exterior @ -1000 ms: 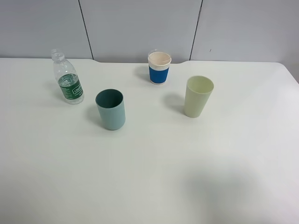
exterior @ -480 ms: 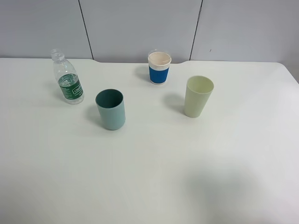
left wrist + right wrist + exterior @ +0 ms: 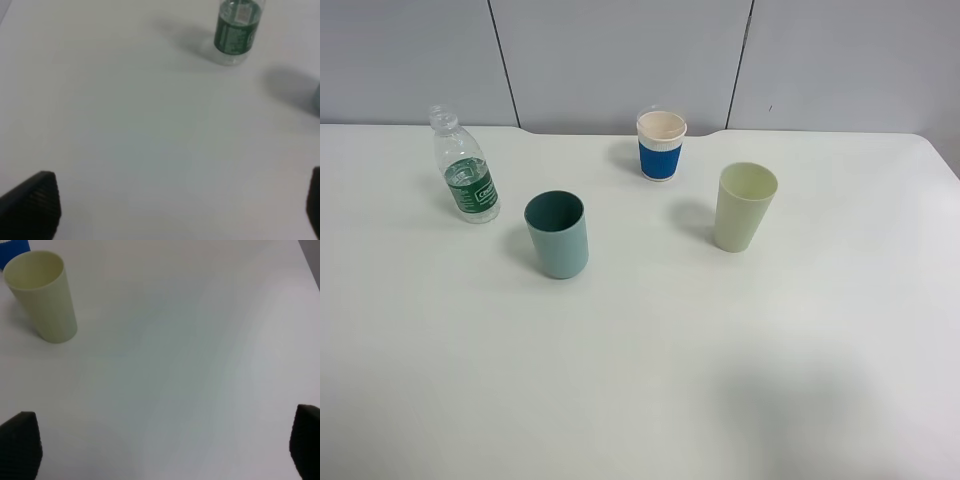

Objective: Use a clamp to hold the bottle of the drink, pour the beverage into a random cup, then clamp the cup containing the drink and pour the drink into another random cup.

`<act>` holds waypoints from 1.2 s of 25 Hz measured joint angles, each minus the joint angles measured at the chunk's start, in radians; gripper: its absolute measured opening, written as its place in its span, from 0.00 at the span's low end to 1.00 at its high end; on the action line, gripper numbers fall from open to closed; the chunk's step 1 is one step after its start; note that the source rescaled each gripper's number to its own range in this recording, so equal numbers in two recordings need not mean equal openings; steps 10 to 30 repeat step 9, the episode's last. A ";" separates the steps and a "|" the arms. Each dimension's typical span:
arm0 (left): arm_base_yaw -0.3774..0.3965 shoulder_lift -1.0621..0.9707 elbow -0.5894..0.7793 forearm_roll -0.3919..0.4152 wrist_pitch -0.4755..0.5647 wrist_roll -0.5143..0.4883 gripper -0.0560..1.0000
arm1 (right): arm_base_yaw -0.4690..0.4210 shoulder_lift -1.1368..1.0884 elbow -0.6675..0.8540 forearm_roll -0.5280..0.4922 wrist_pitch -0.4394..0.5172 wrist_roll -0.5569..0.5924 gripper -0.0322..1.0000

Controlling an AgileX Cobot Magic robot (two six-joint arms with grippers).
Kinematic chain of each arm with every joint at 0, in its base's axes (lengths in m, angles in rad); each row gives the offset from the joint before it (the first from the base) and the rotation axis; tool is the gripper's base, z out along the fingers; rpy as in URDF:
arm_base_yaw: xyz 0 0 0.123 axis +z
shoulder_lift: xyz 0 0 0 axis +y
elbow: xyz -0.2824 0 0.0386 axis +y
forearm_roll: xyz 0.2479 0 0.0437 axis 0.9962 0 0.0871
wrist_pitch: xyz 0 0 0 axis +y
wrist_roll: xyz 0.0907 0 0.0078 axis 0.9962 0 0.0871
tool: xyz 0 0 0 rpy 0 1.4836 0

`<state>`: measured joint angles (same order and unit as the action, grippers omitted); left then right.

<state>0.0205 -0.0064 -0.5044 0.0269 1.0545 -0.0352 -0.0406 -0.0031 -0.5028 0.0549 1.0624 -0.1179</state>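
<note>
**A:** What does the high camera give that the wrist cameras lack?

**B:** All four vessels at once on the white table (image 3: 640, 380): the bottle (image 3: 467, 170), the teal cup (image 3: 558, 235), a white paper cup with a blue sleeve (image 3: 661, 145) and the pale green cup (image 3: 744, 207). No arm or gripper appears in it.

**A:** And the wrist cameras?

**B:** They alone show the grippers. The left gripper (image 3: 175, 210) has its two dark fingers (image 3: 32, 207) at opposite edges of the frame, spread wide with nothing between them but bare table. The right gripper (image 3: 162, 445) stands the same way, fingers (image 3: 20, 442) far apart and holding nothing.

**A:** Where is the bottle from the left gripper?

**B:** Well ahead of it and off toward one finger's side, not touching (only its lower half with the green label (image 3: 235, 30) fits in that view). A sliver of the teal cup (image 3: 317, 97) and its shadow show beyond that same finger.

**A:** How is the bottle standing?

**B:** Upright, long axis vertical, open neck pointing up, capless. Clear liquid (image 3: 475, 205) sits in its lower part.

**A:** And from the right gripper?

**B:** The pale green cup (image 3: 42, 297) stands ahead of one finger, well apart, upright with its mouth up; a blue corner of the paper cup (image 3: 14, 251) shows just behind it.
</note>
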 joint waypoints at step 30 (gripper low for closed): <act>0.000 0.000 0.000 0.000 0.000 0.000 1.00 | 0.000 0.000 0.000 0.000 0.000 0.000 1.00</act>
